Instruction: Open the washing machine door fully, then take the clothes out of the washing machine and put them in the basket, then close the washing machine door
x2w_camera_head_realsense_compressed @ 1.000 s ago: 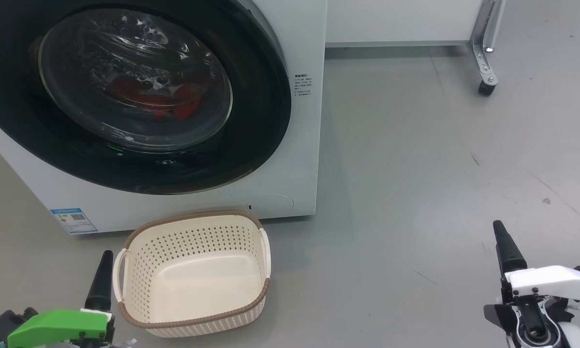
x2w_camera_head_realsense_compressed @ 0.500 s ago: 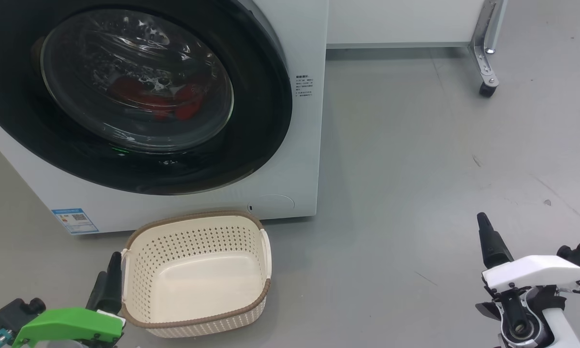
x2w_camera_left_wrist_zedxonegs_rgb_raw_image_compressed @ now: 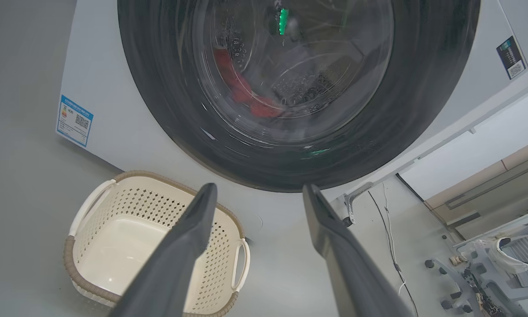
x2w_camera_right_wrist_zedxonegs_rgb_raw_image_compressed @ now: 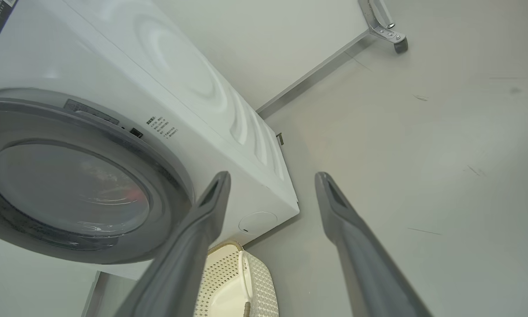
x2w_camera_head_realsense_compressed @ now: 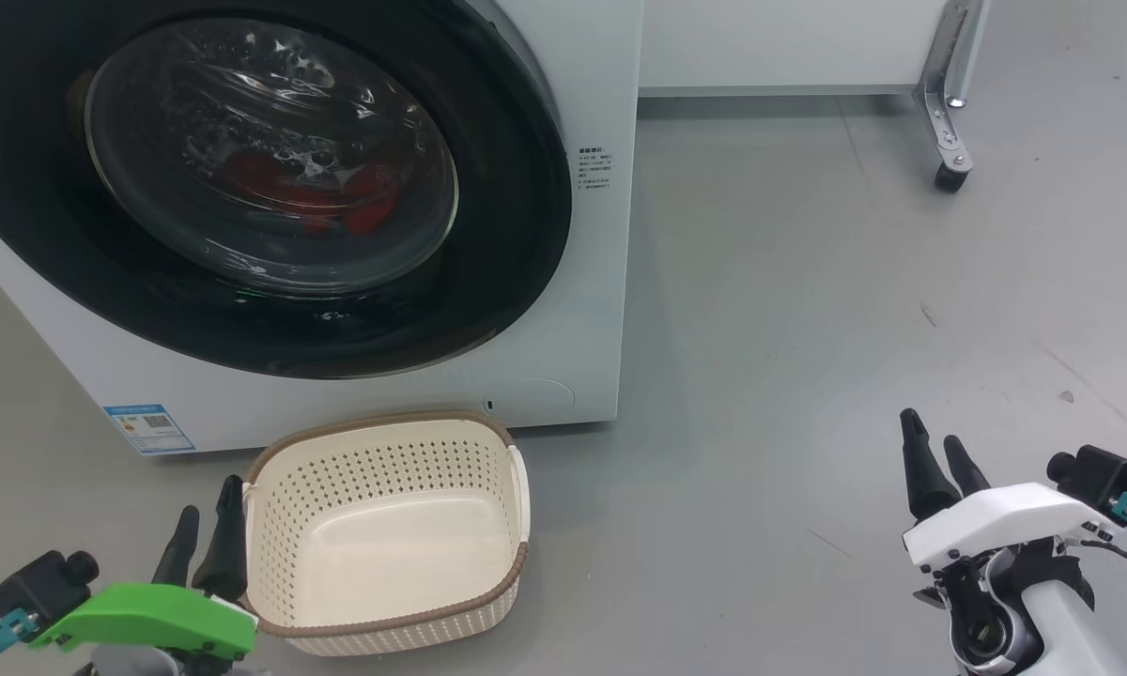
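The white washing machine (x2w_camera_head_realsense_compressed: 601, 282) fills the upper left of the head view. The washing machine door (x2w_camera_head_realsense_compressed: 517, 235) lies closed against its front, a black frame around the glass. Red clothes (x2w_camera_head_realsense_compressed: 319, 202) show through the glass at the drum's bottom. On the floor just below the door stands the cream basket (x2w_camera_head_realsense_compressed: 376, 420), with nothing in it. My left gripper (x2w_camera_head_realsense_compressed: 209, 502) hangs open beside the basket's left handle. My right gripper (x2w_camera_head_realsense_compressed: 930, 430) is open over bare floor at the lower right. The left wrist view has the left gripper (x2w_camera_left_wrist_zedxonegs_rgb_raw_image_compressed: 259, 189) pointing at the door (x2w_camera_left_wrist_zedxonegs_rgb_raw_image_compressed: 158, 110), clothes (x2w_camera_left_wrist_zedxonegs_rgb_raw_image_compressed: 242, 92) and basket (x2w_camera_left_wrist_zedxonegs_rgb_raw_image_compressed: 68, 259).
A white cabinet on a metal leg with a caster (x2w_camera_head_realsense_compressed: 949, 174) stands behind the machine at the right. A blue label (x2w_camera_head_realsense_compressed: 148, 427) marks the machine's lower left corner. Cables (x2w_camera_left_wrist_zedxonegs_rgb_raw_image_compressed: 391, 246) and a wheeled stand (x2w_camera_left_wrist_zedxonegs_rgb_raw_image_compressed: 479, 264) lie to one side in the left wrist view.
My right gripper has moved left and a little forward. My left gripper has turned and shifted right toward the basket, so both its fingers now show. Both stay open; the camera shifted slightly.
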{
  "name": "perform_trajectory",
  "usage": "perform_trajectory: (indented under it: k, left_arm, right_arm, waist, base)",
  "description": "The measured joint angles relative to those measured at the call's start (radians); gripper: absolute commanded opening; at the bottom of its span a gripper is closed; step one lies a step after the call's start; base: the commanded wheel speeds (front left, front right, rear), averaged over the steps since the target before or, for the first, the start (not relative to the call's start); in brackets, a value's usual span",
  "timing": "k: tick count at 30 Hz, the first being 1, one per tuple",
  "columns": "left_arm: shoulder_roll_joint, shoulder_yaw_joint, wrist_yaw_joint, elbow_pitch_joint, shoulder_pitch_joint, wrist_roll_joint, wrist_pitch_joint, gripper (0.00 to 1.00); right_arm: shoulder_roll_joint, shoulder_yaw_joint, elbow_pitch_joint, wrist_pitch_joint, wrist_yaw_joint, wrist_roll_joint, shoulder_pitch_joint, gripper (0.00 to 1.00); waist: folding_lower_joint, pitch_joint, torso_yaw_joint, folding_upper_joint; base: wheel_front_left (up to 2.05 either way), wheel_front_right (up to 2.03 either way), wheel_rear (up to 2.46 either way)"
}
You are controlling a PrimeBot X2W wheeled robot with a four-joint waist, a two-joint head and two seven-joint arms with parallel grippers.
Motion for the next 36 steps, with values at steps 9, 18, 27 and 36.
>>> perform_trajectory:
  k: [9,18,27,36]
  left_arm:
    - [0.002,-0.013,0.0,0.007,-0.001,0.126,-0.03,1.0]
    - [0.007,-0.019,0.0,0.018,-0.002,0.254,-0.061,1.0]
    - [0.011,-0.027,0.0,0.029,-0.006,0.394,-0.091,1.0]
    - [0.012,-0.038,0.0,0.03,-0.027,0.501,-0.118,1.0]
  right_arm:
    - [-0.019,0.053,0.027,-0.033,-0.016,-0.117,-0.032,1.0]
    - [-0.037,0.099,0.054,-0.064,-0.026,-0.221,-0.059,1.0]
    - [-0.051,0.153,0.085,-0.096,-0.035,-0.336,-0.09,1.0]
    - [-0.064,0.194,0.109,-0.125,-0.044,-0.434,-0.122,1.0]
  waist:
    - [0.0,-0.001,0.0,0.0]
    - [0.0,-0.003,-0.002,0.0]
    - [0.0,-0.004,-0.005,0.0]
    - [0.0,-0.004,-0.006,0.0]
  base:
    - [0.0,0.0,0.0]
    - [0.0,0.0,0.0]
    - [0.0,0.0,0.0]
    - [0.0,0.0,0.0]
